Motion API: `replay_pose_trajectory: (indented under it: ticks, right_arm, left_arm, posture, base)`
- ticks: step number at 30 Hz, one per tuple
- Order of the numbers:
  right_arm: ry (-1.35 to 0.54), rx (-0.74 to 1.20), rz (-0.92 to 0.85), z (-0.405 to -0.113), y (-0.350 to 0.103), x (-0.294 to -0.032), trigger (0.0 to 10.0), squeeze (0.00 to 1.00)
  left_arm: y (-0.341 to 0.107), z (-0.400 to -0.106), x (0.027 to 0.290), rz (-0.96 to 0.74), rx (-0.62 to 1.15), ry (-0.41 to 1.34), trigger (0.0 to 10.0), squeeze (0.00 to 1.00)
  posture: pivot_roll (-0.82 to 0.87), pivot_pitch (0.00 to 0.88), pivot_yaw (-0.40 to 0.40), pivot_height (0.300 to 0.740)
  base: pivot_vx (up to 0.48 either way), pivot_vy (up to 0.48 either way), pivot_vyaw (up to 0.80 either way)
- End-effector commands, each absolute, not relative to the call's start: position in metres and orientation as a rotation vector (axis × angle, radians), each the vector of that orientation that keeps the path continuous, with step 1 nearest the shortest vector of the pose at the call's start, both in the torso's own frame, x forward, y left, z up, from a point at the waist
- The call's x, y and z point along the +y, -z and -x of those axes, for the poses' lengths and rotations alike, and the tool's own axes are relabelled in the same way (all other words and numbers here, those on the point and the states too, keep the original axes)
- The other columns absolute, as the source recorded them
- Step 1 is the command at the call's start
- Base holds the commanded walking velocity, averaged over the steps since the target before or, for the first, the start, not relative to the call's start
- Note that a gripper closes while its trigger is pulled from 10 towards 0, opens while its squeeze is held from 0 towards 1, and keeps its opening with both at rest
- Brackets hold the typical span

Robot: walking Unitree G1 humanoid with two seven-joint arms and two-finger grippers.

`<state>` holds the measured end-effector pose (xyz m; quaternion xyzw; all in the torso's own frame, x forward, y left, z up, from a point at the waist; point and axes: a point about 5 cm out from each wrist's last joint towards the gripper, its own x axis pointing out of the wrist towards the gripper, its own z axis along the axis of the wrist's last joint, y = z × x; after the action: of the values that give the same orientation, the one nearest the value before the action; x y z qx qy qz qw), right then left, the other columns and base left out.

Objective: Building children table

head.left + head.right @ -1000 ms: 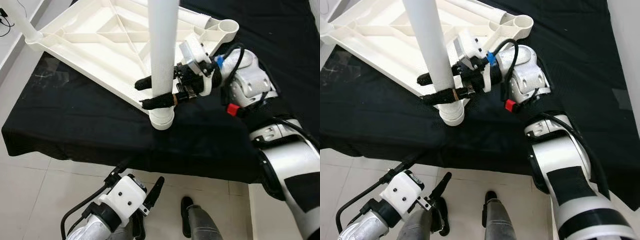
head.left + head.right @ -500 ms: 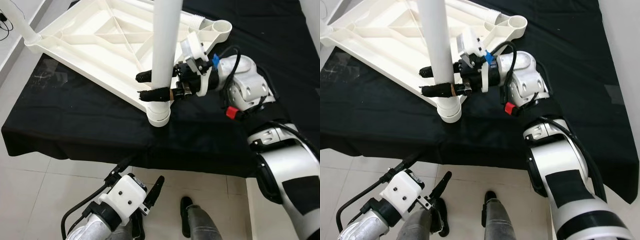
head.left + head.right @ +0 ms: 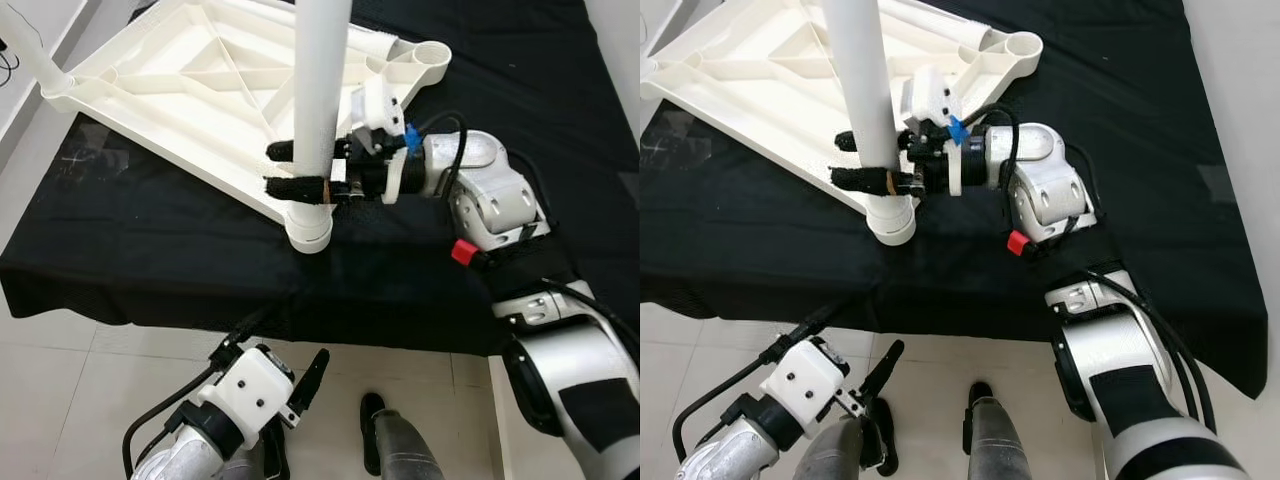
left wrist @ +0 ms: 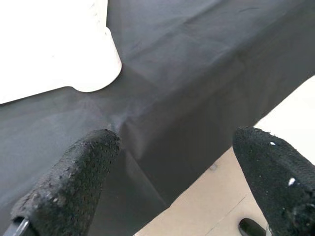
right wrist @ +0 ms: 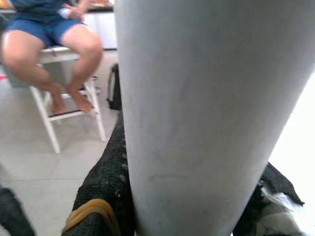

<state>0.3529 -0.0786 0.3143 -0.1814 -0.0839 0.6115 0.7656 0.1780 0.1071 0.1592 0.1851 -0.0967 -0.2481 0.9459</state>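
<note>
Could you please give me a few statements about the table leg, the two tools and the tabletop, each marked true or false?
1. The right tool is shut on the white table leg. True.
2. The leg stands upright in a corner socket of the upside-down white tabletop. True.
3. The left tool is also gripping the leg. False: it hangs low over the floor tiles, below the edge of the black cloth, with its fingers apart and holding nothing.
4. The tabletop rests directly on the floor tiles. False: it lies on the black cloth.
5. The far corner socket near the right arm already has a leg in it. False: that socket is an open ring.
</note>
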Motion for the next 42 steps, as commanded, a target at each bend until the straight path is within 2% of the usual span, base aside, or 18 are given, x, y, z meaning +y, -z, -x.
replay_pose_trajectory:
  ticks: [1,4,5,10,19,35,42]
  right_arm:
    - [-1.095,0.072,0.426,-0.369,-0.267,-0.100,10.0,0.00]
    - [-1.027,0.074,0.434,-0.368,-0.266,-0.102,10.0,0.00]
    - [-0.982,0.080,0.426,-0.359,-0.257,-0.099,10.0,0.00]
    - [-0.957,0.086,0.419,-0.352,-0.252,-0.097,10.0,0.00]
    - [-0.765,0.200,0.266,-0.324,-0.219,-0.076,10.0,0.00]
    - [-0.592,0.250,0.251,-0.323,-0.220,-0.075,10.0,0.00]
    - [-0.529,0.250,0.210,-0.322,-0.219,-0.057,10.0,0.00]
  left_arm:
    - [-0.151,-0.175,0.108,-0.380,-0.157,0.511,10.0,0.00]
    - [-0.151,-0.176,0.108,-0.380,-0.157,0.510,10.0,0.00]
    - [-0.151,-0.176,0.108,-0.380,-0.159,0.507,10.0,0.00]
    - [-0.151,-0.177,0.108,-0.380,-0.160,0.506,10.0,0.00]
    - [-0.151,-0.180,0.108,-0.380,-0.164,0.505,10.0,0.00]
    - [-0.150,-0.182,0.107,-0.382,-0.169,0.502,10.0,0.00]
    - [-0.149,-0.183,0.106,-0.382,-0.168,0.505,10.0,0.00]
  posture:
    - [0.03,0.424,0.032,0.740]
    - [0.02,0.421,0.029,0.740]
    - [0.02,0.424,0.028,0.740]
    - [0.01,0.421,0.027,0.740]
    - [0.00,0.414,0.026,0.740]
    - [0.00,0.401,0.021,0.740]
    - [0.00,0.394,0.022,0.740]
  base:
    - [0.000,0.000,0.00]
    - [0.000,0.000,0.00]
    - [0.000,0.000,0.00]
    - [0.000,0.000,0.00]
    - [0.000,0.000,0.00]
    - [0.000,0.000,0.00]
    - [0.000,0.000,0.00]
